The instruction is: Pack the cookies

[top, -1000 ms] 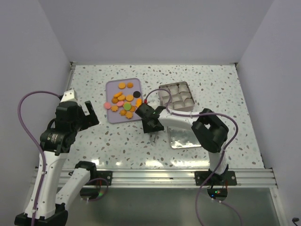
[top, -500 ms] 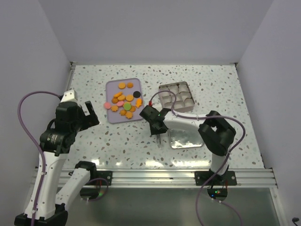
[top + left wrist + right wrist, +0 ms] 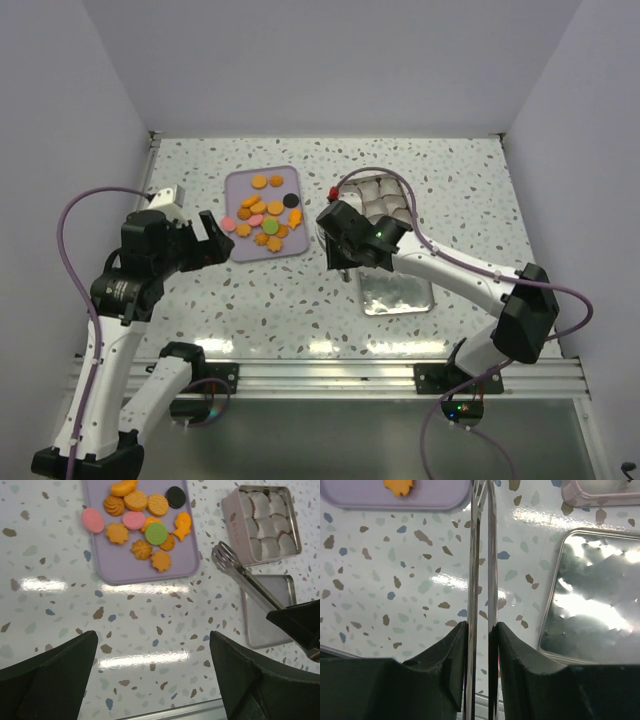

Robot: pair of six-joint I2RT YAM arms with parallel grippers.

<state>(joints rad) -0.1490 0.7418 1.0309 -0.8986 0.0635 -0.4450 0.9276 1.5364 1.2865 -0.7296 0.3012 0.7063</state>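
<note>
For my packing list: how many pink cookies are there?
2. One pink cookie lies at the tray's left edge, the other near the green cookie. None seems hidden.

Bright, even light comes from overhead, laying white glare patches on the glossy table and a hard shine on the metal lid. Shadows are soft and faint. My right fingers look dark and slightly blurred up close, the tongs mirror-bright.

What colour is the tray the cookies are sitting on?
Lilac, a pale purple. The tray shows best in the left wrist view.
</note>
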